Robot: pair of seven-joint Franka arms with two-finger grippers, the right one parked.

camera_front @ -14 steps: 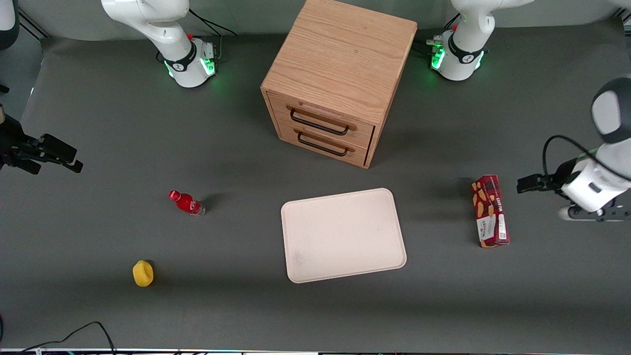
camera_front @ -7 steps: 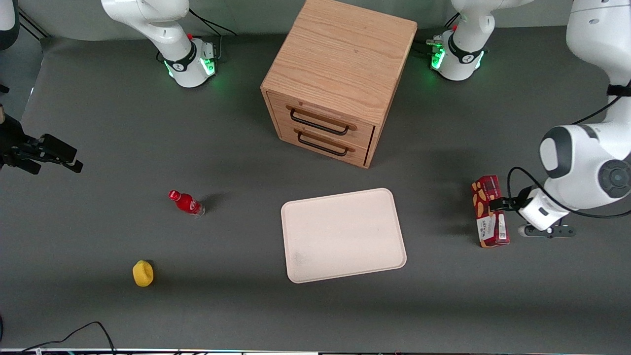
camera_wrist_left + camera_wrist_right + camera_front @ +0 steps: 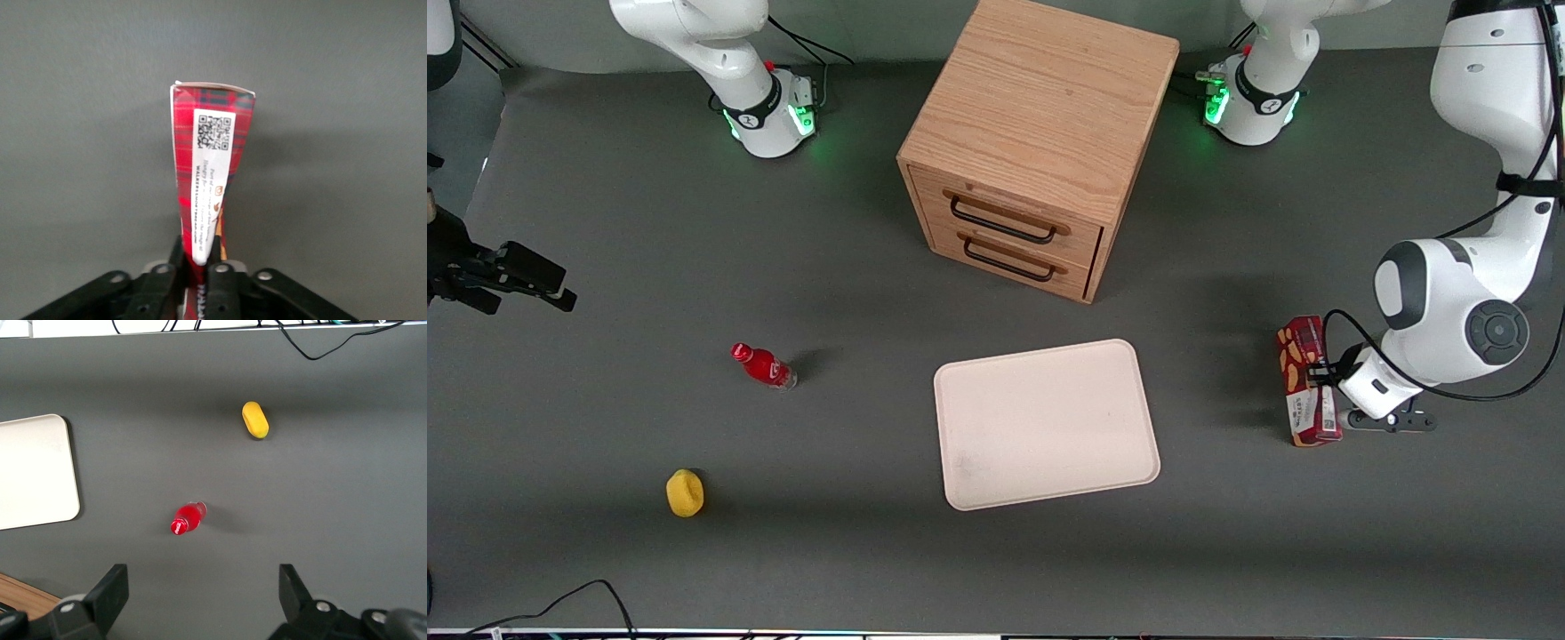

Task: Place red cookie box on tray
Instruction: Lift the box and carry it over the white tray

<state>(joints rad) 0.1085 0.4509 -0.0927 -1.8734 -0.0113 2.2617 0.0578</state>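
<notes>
Nearest the front camera: yellow object, well off toward the parked arm's end; not involved. Next out, tray, pale, flat, nothing on it. Red cookie box lies on the table toward the working arm's end, well apart from the tray, roughly level with it in depth. Box long axis runs nearer-to-farther from the front camera, roughly square to the line from box to tray. Gripper sits at the box's mid-length, coming in from the side away from the tray. Wrist view: fingers straddle the narrow box, close on both faces; looks clamped or very nearly so, contact itself hidden. Box not yet lifted, judging by how it lies. Judgement: grasp step; the carry to come is a straight sideways transfer toward the parked arm's end. Small red bottle lies toward the parked arm's end. Farthest: wooden drawer cabinet, clear of the path.
</notes>
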